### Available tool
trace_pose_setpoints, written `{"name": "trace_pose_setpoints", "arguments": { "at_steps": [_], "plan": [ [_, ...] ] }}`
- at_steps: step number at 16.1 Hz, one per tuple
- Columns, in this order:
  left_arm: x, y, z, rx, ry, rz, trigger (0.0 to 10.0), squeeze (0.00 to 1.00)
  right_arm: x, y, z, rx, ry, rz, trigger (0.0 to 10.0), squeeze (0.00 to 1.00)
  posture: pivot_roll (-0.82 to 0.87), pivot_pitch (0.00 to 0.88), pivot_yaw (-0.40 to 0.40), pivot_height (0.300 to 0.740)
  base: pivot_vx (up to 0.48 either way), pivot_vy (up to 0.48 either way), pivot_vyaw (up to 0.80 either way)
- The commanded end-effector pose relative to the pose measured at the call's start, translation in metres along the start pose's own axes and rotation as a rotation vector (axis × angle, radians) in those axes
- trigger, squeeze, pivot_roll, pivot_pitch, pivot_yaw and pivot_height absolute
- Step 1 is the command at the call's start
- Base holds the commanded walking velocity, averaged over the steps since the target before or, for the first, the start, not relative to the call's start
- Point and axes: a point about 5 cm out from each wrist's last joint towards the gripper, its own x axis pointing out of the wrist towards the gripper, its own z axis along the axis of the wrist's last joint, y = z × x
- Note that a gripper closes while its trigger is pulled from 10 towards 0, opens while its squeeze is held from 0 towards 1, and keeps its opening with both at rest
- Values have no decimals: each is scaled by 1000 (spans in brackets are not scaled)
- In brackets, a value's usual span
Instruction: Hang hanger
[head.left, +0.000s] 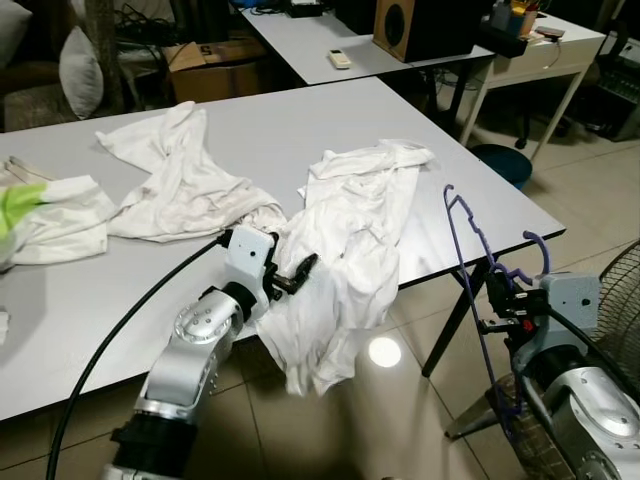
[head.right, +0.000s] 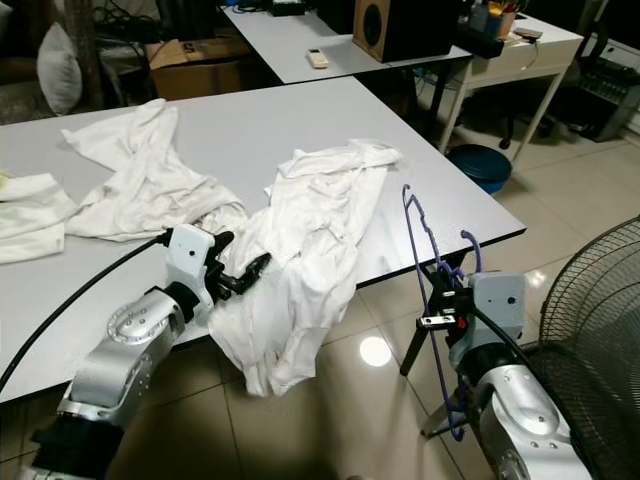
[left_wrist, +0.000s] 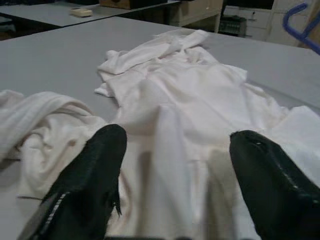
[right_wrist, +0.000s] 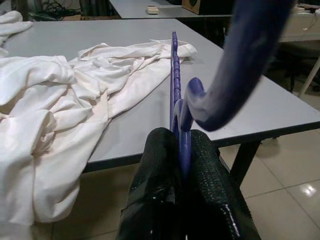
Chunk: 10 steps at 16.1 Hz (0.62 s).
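Left eye view: a grey table (head.left: 300, 130) serves as the reference landmark. A white shirt (head.left: 350, 250) lies on the table's near right part and hangs over its front edge toward the tiled floor (head.left: 400, 420).

Left gripper (head.left: 296, 275): positioned at the table's front edge, touching the hanging part of the shirt. In the left wrist view its two black fingers (left_wrist: 90, 175) are spread apart, with shirt fabric lying between them and just ahead; no cloth is pinched.

Right gripper (head.right: 440, 305): positioned off the table's right front corner, above the floor. Its fingers (right_wrist: 160, 165) are pressed together on a purple hanger (head.left: 475, 250), pinching the thin plastic frame near the base of the hook. The hanger stands roughly upright, its hook (head.left: 537, 245) curving at the top, its long side pointing toward the table's right edge. The hanger is clear of the shirt.

Other items on the table: a second white garment (head.left: 180, 180) left of the shirt, and a white-and-green cloth (head.left: 40, 215) at the far left edge. A fan (head.right: 600, 330) stands on the floor right of the table.
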Motion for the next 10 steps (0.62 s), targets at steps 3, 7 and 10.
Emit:
{"name": "trace_pose_setpoints", "arguments": {
  "at_steps": [3, 7, 10],
  "plan": [
    [1, 6, 1, -44, -1, 0, 0, 0, 2, 2, -1, 2, -8, 3, 10000, 0, -207, 0, 21, 740, 0, 0, 0],
    [0, 7, 2, -46, -6, -5, 0, 0, 9, 7, 1, 0, -15, 22, 10000, 0, -193, 0, 16, 740, 0, 0, 0],
    [1, 7, 4, -55, -16, -16, 0, 0, 12, 11, 0, 4, -15, 28, 10000, 0, -187, 0, 17, 740, 0, 0, 0]
  ]
}}
